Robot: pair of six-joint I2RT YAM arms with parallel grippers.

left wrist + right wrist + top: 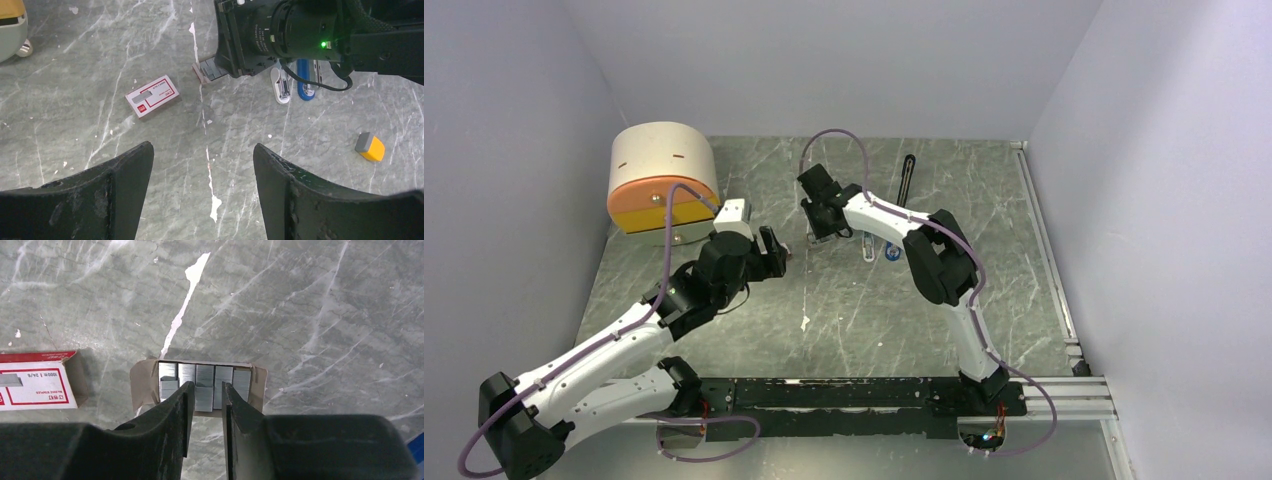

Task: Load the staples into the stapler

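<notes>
The staples are several grey ribbed strips lying side by side in an open brown card tray. My right gripper is low over the tray, jaws narrowly apart, straddling the middle strip with a small gap on the right. It hides most of the tray in the top view. The red-and-white box lies left of the tray. The stapler shows its blue end in front of the right arm; its black arm stretches to the far side. My left gripper is open and empty above bare table.
A round beige-and-orange container stands at the far left. An orange block lies to the right. A small pale piece lies beside the stapler. Walls close in the table on three sides.
</notes>
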